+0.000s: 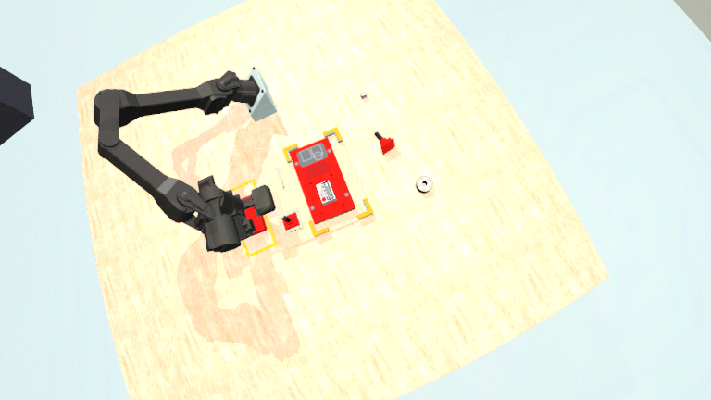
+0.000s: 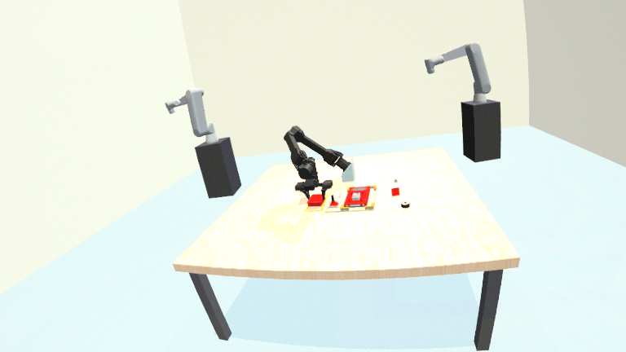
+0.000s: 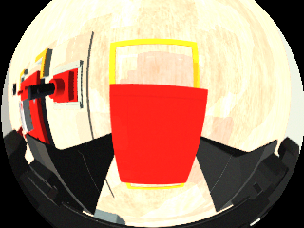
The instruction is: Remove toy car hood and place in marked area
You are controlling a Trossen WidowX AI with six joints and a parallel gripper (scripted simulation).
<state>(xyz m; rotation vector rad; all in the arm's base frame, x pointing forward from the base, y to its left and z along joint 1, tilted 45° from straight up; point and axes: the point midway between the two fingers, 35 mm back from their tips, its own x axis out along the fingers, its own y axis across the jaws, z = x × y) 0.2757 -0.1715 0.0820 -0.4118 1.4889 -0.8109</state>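
One red hood (image 3: 159, 133) is pinched between the two fingers of the single gripper (image 1: 250, 211), low over the one yellow-outlined marked area (image 3: 152, 47), which it overlaps in the wrist view; contact with the table (image 2: 350, 246) cannot be judged. One red toy car body (image 1: 322, 181) is seen just beside it inside four yellow corner brackets. Two small red parts with black pegs, one ring (image 1: 423, 183) and one tiny grey piece are counted on the tabletop

white label on toy car (image 1: 320, 180), unreadable
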